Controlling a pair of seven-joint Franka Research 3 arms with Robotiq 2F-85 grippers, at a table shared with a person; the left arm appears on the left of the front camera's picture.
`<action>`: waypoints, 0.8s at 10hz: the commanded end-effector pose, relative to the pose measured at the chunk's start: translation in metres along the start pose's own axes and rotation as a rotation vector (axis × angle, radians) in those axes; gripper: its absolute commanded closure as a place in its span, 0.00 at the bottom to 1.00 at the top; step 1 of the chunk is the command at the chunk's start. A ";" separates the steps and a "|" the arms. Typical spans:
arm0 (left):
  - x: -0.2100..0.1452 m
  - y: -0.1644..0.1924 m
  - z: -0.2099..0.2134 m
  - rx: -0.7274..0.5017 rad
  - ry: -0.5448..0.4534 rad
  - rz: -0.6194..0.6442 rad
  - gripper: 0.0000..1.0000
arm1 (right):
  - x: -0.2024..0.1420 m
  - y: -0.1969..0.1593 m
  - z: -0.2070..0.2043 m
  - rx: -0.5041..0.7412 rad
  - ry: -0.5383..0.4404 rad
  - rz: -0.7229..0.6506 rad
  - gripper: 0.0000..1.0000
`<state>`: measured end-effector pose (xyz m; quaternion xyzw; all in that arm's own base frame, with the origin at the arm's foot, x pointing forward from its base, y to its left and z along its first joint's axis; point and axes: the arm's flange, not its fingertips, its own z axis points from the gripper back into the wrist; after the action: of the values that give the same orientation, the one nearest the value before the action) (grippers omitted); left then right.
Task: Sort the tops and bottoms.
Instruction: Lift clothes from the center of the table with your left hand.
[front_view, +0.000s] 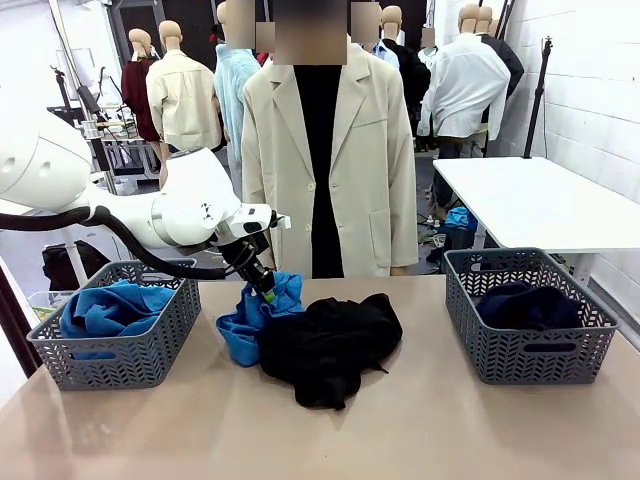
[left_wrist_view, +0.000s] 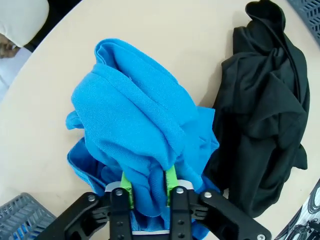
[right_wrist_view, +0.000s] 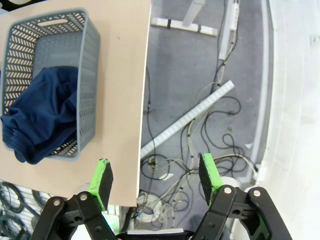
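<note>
blue garment (left_wrist_view: 135, 110): crumpled on the table (front_view: 420, 430), a bit left of the middle, near the far edge
what's next to it: black garment (front_view: 330, 345) heaped on its right side, touching and overlapping it a little
left gripper (left_wrist_view: 149, 182): down on the near end of the blue pile, pads narrow, with a fold of blue cloth pinched between them, so that looks like a proper grab to me
step in hand: I'd say picking up the blue one; it isn't off the table yet
left basket (front_view: 150, 350): at the left end of the table, with blue cloth (front_view: 110, 305) of the same shade inside, so my guess is that's where this one goes
right basket (front_view: 530, 355): at the right end, holding a navy garment (front_view: 525, 305)
right gripper (right_wrist_view: 156, 170): fingers wide with nothing between them, hanging past the table's edge over the floor cables, right basket off to one side
next move needs: a lift high enough that the trailing cloth clears the black heap and the basket rim, then a carry to the left
watch out: the two garments overlap, so the black one may drag along
</note>
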<state>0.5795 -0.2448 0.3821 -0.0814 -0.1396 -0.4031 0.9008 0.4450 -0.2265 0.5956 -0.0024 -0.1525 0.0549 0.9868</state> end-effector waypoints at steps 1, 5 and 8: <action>0.001 -0.001 0.012 -0.025 0.010 -0.010 1.00 | -0.002 0.001 0.001 -0.012 0.013 0.008 0.14; 0.007 -0.016 0.049 -0.078 0.014 -0.058 1.00 | -0.002 0.001 0.001 -0.012 0.013 0.008 0.14; 0.029 -0.031 0.147 -0.016 -0.047 -0.170 1.00 | -0.002 0.001 0.001 -0.012 0.013 0.008 0.14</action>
<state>0.5492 -0.2561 0.5006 -0.0914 -0.1493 -0.4566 0.8723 0.4449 -0.2265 0.5956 -0.0024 -0.1524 0.0549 0.9868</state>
